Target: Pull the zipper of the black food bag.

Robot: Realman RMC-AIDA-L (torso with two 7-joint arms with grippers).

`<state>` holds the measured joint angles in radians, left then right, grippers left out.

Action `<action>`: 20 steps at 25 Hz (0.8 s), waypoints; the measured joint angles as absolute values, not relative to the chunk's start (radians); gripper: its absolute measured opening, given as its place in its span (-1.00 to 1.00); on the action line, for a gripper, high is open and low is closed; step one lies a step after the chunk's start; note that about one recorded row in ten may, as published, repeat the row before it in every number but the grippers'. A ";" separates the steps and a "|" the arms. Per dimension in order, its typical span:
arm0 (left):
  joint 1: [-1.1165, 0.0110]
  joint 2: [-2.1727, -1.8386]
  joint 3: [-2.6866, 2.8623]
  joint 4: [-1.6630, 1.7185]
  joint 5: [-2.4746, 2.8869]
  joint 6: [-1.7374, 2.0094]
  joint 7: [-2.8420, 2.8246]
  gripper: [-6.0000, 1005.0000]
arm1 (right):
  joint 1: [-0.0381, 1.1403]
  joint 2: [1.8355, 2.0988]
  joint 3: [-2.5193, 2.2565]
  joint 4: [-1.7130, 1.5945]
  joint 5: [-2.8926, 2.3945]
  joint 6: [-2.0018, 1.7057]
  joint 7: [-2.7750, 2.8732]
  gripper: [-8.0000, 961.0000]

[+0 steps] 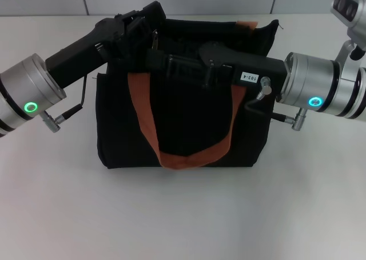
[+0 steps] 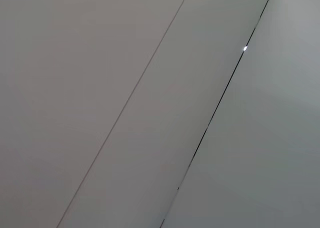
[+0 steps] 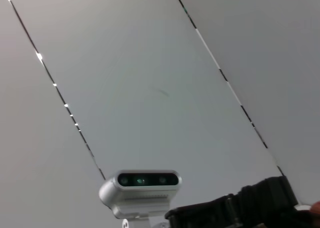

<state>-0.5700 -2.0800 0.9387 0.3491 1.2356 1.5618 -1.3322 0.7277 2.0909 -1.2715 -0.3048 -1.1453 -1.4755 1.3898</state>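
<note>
The black food bag (image 1: 183, 117) stands upright on the white desk (image 1: 183, 214), and its front rust-brown strap (image 1: 189, 151) hangs in a loop down the face nearest me, below both of my grippers. I judge it stands this way so the zipped mouth faces up where I can reach it. My right gripper (image 1: 171, 66) lies level across the top of the bag, reaching toward my left side. My left gripper (image 1: 150, 28) comes in slanting from the other side, at the far left corner of the bag's mouth. I think one gripper steadies the fabric while the other will work the pull. Black on black, my jaws are hard to make out, but the left ones are nearly shut on something thin and the right ones stand part open, empty. The zipper itself is hidden; its track seems to run along the mouth, side to side. My left wrist view shows only pale wall panels.
</note>
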 joint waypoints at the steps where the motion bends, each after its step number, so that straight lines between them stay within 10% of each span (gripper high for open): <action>1: -0.570 -2.080 0.939 0.349 1.236 1.562 -1.332 -0.93 | 0.728 2.091 -1.272 -0.305 -1.146 -1.467 1.394 0.39; 20: -0.573 -2.080 0.939 0.339 1.234 1.560 -1.325 -0.93 | 0.744 2.092 -1.302 -0.307 -1.145 -1.468 1.411 0.39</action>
<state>-0.5732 -2.0800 0.9388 0.3389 1.2337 1.5598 -1.3254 0.7445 2.0924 -1.3025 -0.3067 -1.1453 -1.4679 1.4114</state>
